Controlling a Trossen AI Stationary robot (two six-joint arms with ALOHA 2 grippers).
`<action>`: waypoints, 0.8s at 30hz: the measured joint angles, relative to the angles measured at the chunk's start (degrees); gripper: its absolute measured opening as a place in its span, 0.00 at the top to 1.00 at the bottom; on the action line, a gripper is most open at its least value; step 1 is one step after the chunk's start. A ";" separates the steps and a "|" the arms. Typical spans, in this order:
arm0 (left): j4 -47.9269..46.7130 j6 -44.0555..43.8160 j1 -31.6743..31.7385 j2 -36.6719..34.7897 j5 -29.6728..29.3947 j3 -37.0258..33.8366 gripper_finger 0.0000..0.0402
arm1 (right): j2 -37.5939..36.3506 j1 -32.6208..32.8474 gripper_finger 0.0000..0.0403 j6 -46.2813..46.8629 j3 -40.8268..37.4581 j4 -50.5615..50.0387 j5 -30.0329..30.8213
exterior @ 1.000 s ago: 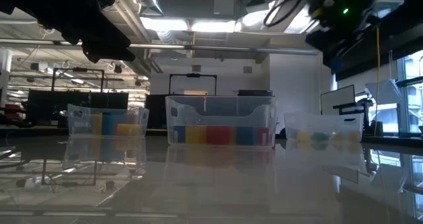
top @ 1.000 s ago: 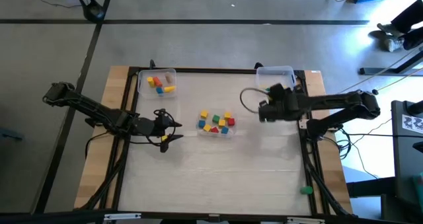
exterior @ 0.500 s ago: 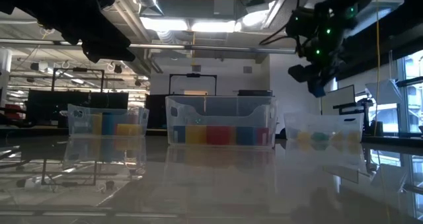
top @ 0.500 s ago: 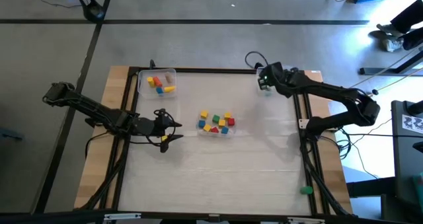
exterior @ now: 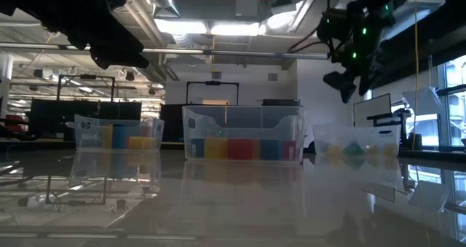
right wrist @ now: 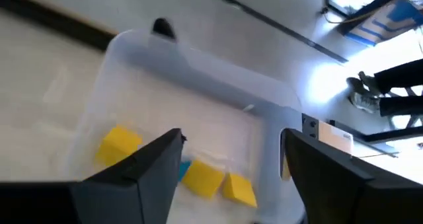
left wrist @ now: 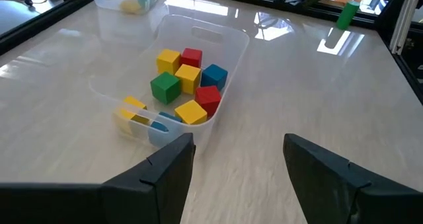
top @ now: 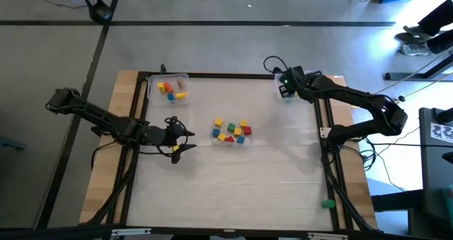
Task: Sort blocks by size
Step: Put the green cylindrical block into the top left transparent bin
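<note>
The blocks lie in three clear bins. The middle bin point(top: 231, 132) holds several red, yellow, green and blue ones point(left wrist: 187, 84). The far-left bin point(top: 168, 88) holds a few yellow and orange ones. The far-right bin point(right wrist: 198, 78) holds yellow blocks point(right wrist: 201, 178) and a teal one point(exterior: 354, 151). My right gripper point(right wrist: 231, 141) hangs open above this far-right bin point(exterior: 357, 146), with nothing between its fingers. My left gripper point(left wrist: 239, 145) stands open, left of the middle bin and a little above the table point(top: 185, 138).
A green piece point(top: 328, 204) sits on the table frame at the near right. The black frame rail point(top: 325, 127) runs along the right edge under my right arm. Bare tabletop point(top: 233, 190) lies between the middle bin and the near edge.
My right gripper has swung a short way from just in front of the far-right bin toward the far edge and now hangs over the far-right bin. Most of that move came in the first half second.
</note>
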 joint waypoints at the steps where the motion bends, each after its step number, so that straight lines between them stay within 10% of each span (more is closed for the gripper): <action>1: -0.02 -0.18 0.00 0.00 0.00 0.00 0.45 | -0.20 0.97 0.33 0.01 1.48 -3.01 -0.90; 8: -0.44 -0.58 -0.02 0.00 -0.01 0.00 0.45 | -2.12 14.45 0.32 3.40 10.06 -21.78 -15.70; 24: -0.36 -0.69 -0.02 0.02 -0.01 0.00 0.45 | -2.60 54.90 0.32 42.73 11.57 -37.81 -37.50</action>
